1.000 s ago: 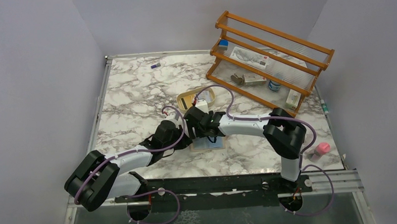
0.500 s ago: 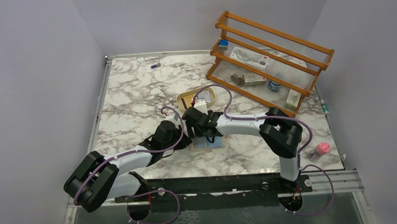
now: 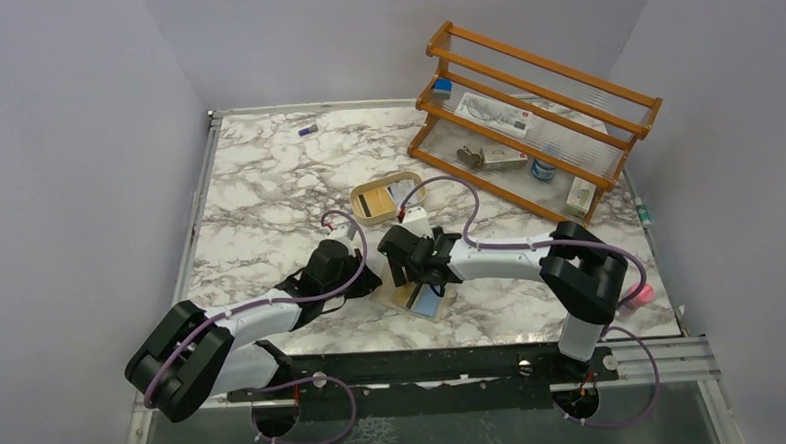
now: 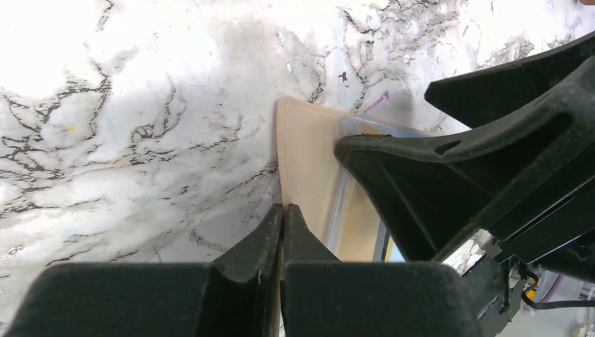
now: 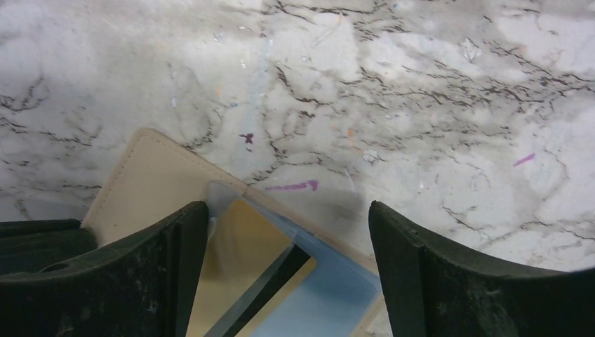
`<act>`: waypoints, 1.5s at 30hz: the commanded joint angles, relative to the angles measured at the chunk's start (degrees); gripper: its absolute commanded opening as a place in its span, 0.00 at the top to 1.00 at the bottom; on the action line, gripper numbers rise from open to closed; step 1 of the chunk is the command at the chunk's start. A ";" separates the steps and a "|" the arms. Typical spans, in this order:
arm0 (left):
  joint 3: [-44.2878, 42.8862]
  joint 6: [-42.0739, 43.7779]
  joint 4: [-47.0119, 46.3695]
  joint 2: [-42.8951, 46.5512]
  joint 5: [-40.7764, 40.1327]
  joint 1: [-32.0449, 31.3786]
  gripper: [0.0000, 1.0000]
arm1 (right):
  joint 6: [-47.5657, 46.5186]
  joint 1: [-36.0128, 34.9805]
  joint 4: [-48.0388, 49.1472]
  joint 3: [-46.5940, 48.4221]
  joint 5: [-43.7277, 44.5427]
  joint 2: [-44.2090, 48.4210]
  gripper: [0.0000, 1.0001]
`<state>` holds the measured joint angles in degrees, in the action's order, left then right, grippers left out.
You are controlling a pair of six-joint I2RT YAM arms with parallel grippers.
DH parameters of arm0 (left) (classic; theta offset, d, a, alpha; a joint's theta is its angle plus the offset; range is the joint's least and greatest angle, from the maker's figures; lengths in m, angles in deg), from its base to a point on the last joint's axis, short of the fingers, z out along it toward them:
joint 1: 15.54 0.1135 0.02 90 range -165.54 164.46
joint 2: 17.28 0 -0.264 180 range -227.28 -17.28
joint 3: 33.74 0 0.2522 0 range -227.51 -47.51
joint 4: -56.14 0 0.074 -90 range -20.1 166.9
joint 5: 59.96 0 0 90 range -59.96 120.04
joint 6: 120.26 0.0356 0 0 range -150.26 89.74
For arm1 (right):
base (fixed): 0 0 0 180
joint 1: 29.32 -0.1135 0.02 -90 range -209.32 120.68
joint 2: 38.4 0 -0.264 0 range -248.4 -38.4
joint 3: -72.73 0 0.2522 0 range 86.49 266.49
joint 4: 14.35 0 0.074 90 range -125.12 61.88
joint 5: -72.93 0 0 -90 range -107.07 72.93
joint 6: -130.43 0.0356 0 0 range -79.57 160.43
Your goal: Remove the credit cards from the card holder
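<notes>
The beige card holder (image 3: 412, 297) lies open on the marble near the front, with its beige flap showing in the left wrist view (image 4: 305, 151). My left gripper (image 4: 284, 210) is shut on its left edge and shows in the top view (image 3: 377, 283). My right gripper (image 5: 288, 232) is open and straddles the holder's inner pocket, just above it; in the top view (image 3: 417, 281) it is over the holder. A pale blue card (image 5: 330, 295) sticks out of the pocket. A gold-toned card with a dark stripe (image 5: 242, 260) lies over it. The blue card also shows in the top view (image 3: 428, 307).
An oval tan tray (image 3: 388, 197) sits just behind the grippers. A wooden rack (image 3: 535, 126) with small items stands at the back right. A pink object (image 3: 640, 293) lies at the right edge, and a small purple piece (image 3: 308, 131) lies at the far left.
My right gripper has moved to the right and toward the front. The card holder has turned and slid with it. The tray behind is now uncovered. The left gripper has barely moved.
</notes>
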<state>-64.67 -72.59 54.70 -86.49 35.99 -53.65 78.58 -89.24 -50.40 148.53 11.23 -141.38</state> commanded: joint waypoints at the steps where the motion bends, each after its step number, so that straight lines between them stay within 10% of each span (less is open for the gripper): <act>1: -0.51 1.28 1.02 0.64 -2.22 0.23 1.00 | -0.21 0.24 -8.51 -3.85 5.05 2.50 0.12; 12: 0.10 -0.26 1.43 0.22 -2.96 0.24 1.00 | 1.56 0.42 -8.45 -7.93 4.10 13.21 0.11; 19: 2.75 -6.29 -3.34 -2.19 -3.84 -0.08 1.00 | -7.10 0.42 14.37 -13.66 -15.13 30.90 0.09; 45: 7.72 -16.59 -4.18 1.42 -13.92 -2.13 1.00 | 15.63 3.67 58.59 -38.62 -35.55 25.63 0.10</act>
<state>-57.85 -88.76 48.89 -84.06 25.09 -55.20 92.02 -85.81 -4.76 111.66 -18.74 -112.88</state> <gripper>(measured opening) 0.005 0.900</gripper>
